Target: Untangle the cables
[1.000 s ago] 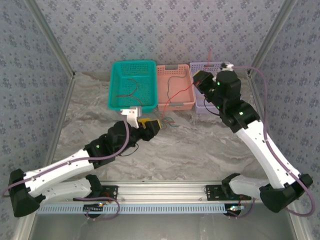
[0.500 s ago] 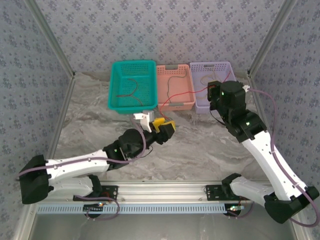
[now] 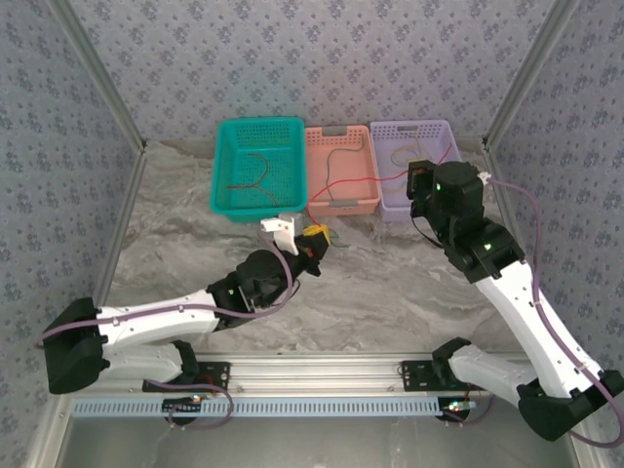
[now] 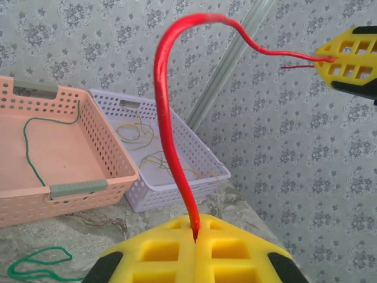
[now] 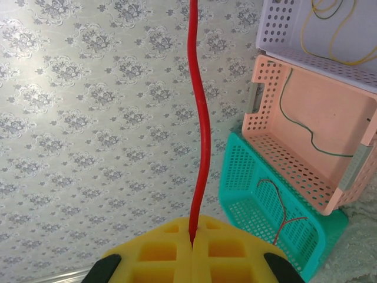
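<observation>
Cables (image 3: 255,181) in the teal basket (image 3: 220,175), pink basket (image 3: 343,206) and purple basket (image 3: 414,125) are barely readable from above. Red cable (image 3: 356,182) crosses over the pink one, left gripper (image 3: 314,237) and right gripper (image 3: 417,180) both clamped on it. Green cable (image 4: 38,252) on the table is partly hidden by the left one.

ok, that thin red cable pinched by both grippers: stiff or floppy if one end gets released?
Probably semi-floppy: the thin red cable arches in a loose curve between the left gripper and right gripper, not a straight line. It rises unsupported from each grip, so it likely has some springiness. It looks light; a freed end would probably droop and swing.
</observation>
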`<state>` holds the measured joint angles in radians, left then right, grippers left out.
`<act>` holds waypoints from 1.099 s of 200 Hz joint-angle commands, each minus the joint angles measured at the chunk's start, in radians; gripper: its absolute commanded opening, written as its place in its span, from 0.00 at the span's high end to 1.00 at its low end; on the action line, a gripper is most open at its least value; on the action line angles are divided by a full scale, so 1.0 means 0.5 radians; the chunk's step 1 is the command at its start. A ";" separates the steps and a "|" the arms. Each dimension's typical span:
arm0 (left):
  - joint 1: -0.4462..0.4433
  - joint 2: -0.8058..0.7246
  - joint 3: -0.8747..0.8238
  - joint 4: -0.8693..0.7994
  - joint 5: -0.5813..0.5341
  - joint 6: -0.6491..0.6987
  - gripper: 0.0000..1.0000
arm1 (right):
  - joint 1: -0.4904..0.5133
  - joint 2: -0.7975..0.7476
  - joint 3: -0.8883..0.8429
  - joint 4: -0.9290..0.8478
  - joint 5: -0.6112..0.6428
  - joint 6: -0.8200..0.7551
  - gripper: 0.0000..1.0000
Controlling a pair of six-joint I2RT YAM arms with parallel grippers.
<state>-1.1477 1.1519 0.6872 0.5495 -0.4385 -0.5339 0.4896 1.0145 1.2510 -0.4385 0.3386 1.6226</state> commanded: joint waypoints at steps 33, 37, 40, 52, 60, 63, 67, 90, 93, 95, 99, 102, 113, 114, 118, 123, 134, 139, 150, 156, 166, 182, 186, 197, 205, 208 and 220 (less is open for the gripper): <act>-0.018 -0.313 -0.186 -0.097 0.244 0.070 1.00 | -0.102 -0.075 -0.061 0.029 0.088 -0.114 1.00; -0.015 -0.336 -0.180 -0.137 0.279 0.074 1.00 | -0.112 -0.072 -0.055 0.040 0.083 -0.144 1.00; -0.015 -0.353 -0.174 -0.186 0.304 0.081 1.00 | -0.133 -0.061 -0.039 0.059 0.065 -0.184 1.00; -0.015 -0.395 -0.117 -0.434 0.417 0.110 1.00 | -0.205 -0.031 0.004 0.121 -0.014 -0.306 1.00; -0.015 -0.412 -0.087 -0.578 0.500 0.125 1.00 | -0.253 -0.009 0.014 0.183 -0.056 -0.376 1.00; -0.014 -0.416 -0.085 -0.625 0.531 0.126 1.00 | -0.268 -0.002 0.012 0.207 -0.071 -0.402 1.00; -0.015 -0.424 -0.083 -0.681 0.572 0.130 1.00 | -0.288 0.001 0.002 0.278 -0.101 -0.447 1.00; -0.015 -0.416 -0.074 -1.004 0.739 0.128 1.00 | -0.440 0.069 -0.035 0.652 -0.337 -0.623 1.00; -0.015 -0.414 -0.074 -1.037 0.760 0.129 1.00 | -0.459 0.079 -0.046 0.709 -0.381 -0.644 1.00; -0.015 -0.410 -0.076 -1.054 0.774 0.129 1.00 | -0.469 0.087 -0.050 0.747 -0.405 -0.653 1.00; -0.015 -0.408 -0.081 -1.084 0.808 0.129 1.00 | -0.486 0.103 -0.051 0.795 -0.443 -0.668 1.00; -0.013 -0.404 -0.087 -1.099 0.833 0.129 1.00 | -0.501 0.111 -0.047 0.811 -0.466 -0.673 1.00; -0.025 -0.394 -0.095 -1.155 0.891 0.132 1.00 | -0.540 0.151 -0.036 0.919 -0.570 -0.761 1.00; -0.025 -0.395 -0.096 -1.159 0.893 0.133 1.00 | -0.544 0.155 -0.036 0.930 -0.581 -0.767 1.00; -0.032 -0.393 -0.098 -1.177 0.910 0.141 1.00 | -0.559 0.170 -0.026 0.961 -0.609 -0.784 1.00; -0.040 -0.388 -0.099 -1.199 0.923 0.146 1.00 | -0.575 0.191 -0.004 0.962 -0.646 -0.795 1.00; -0.057 -0.380 -0.104 -1.234 0.951 0.164 1.00 | -0.609 0.238 0.046 1.003 -0.748 -0.847 1.00; -0.063 -0.377 -0.101 -1.247 0.960 0.174 1.00 | -0.621 0.269 0.078 1.016 -0.801 -0.879 1.00; -0.081 -0.383 -0.095 -1.285 0.903 0.178 1.00 | -0.637 0.324 0.173 0.954 -0.896 -0.945 1.00; -0.080 -0.408 -0.105 -1.282 0.884 0.172 1.00 | -0.636 0.343 0.202 0.936 -0.923 -0.986 1.00; -0.080 -0.476 -0.113 -1.267 0.799 0.139 1.00 | -0.633 0.357 0.224 0.908 -0.963 -1.046 1.00; -0.080 -0.627 -0.091 -1.251 0.629 0.073 1.00 | -0.629 0.362 0.232 0.845 -1.017 -1.150 1.00; -0.082 -0.654 -0.068 -1.264 0.592 0.064 0.98 | -0.625 0.361 0.229 0.834 -1.031 -1.173 1.00; -0.077 -0.692 0.039 -1.335 0.475 0.047 0.79 | -0.613 0.361 0.228 0.780 -1.076 -1.246 1.00; -0.074 -0.684 0.130 -1.394 0.408 0.046 0.63 | -0.589 0.360 0.225 0.767 -1.119 -1.318 1.00; -0.067 -0.677 0.171 -1.416 0.389 0.048 0.59 | -0.575 0.361 0.223 0.763 -1.142 -1.346 1.00; -0.038 -0.616 0.327 -1.508 0.357 0.075 0.44 | -0.527 0.358 0.200 0.770 -1.231 -1.459 1.00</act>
<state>-1.1801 0.8265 0.7013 -0.1421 -0.1543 -0.4988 0.1890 1.2007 1.3323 -0.0357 -0.1623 1.0462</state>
